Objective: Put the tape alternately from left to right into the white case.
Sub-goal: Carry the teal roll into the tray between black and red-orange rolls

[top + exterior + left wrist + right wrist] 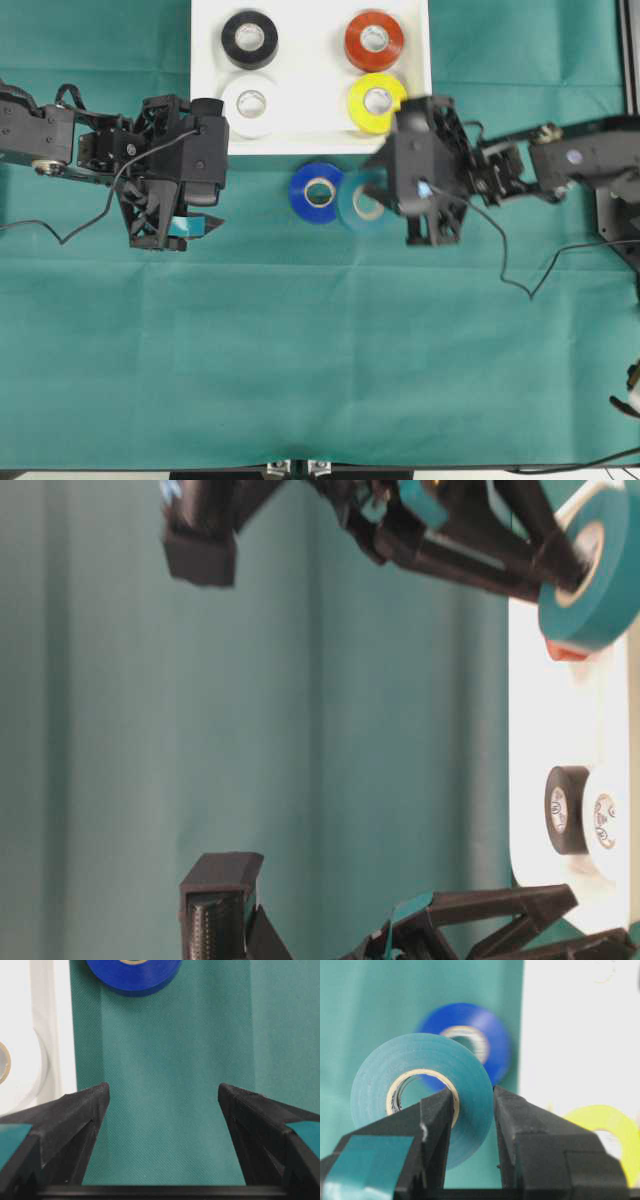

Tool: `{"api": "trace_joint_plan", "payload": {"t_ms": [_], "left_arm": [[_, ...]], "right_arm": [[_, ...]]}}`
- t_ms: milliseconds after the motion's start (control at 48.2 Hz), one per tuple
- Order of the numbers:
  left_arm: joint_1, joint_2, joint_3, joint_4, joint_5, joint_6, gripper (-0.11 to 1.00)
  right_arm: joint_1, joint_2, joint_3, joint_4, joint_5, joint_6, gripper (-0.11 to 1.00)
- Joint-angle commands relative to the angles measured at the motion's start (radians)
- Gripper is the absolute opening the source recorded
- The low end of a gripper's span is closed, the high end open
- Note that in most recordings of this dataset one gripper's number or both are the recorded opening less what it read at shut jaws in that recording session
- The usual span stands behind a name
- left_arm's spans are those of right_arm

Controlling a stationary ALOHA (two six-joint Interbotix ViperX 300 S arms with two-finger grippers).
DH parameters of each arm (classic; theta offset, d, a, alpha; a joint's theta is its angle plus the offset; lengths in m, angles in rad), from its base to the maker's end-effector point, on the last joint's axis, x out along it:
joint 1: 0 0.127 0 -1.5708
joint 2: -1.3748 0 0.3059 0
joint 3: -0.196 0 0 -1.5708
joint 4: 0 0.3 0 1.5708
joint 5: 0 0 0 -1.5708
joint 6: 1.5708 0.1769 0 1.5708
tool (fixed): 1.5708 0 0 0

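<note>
The white case (310,70) holds a black roll (249,39), an orange-red roll (374,40), a white roll (250,103) and a yellow roll (376,101). On the green cloth just below the case lies a blue roll (318,192). My right gripper (372,200) is shut on the teal roll (352,210), one finger through the core and one outside the wall (472,1095). The teal roll (375,1075) is lifted off the cloth (600,590). My left gripper (220,190) is open and empty (163,1091), left of the blue roll (135,977).
Green cloth covers the table. The case's lower rim (55,1035) runs beside my left gripper's left finger. The right arm's body overlaps the case's lower right corner from above. Cables trail from both arms over the cloth.
</note>
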Motion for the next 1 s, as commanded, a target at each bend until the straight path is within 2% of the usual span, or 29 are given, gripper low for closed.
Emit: {"api": "trace_joint_plan", "payload": {"t_ms": [0, 208, 623, 975], "left_arm": [[-0.005, -0.011, -0.008, -0.003, -0.006, 0.0, 0.68], [-0.005, -0.011, -0.009, -0.002, -0.006, 0.0, 0.68], [-0.006, -0.011, -0.008, -0.002, -0.006, 0.002, 0.68], [-0.005, -0.011, -0.008, -0.002, -0.006, 0.002, 0.68]], "right_arm": [[-0.048, 0.015, -0.046, -0.032, -0.009, -0.002, 0.24], [-0.156, 0.091, -0.115, -0.089, -0.021, -0.006, 0.24], [-0.302, 0.175, -0.192, -0.199, -0.075, -0.014, 0.24], [-0.439, 0.253, -0.225, -0.206, -0.219, -0.014, 0.24]]}}
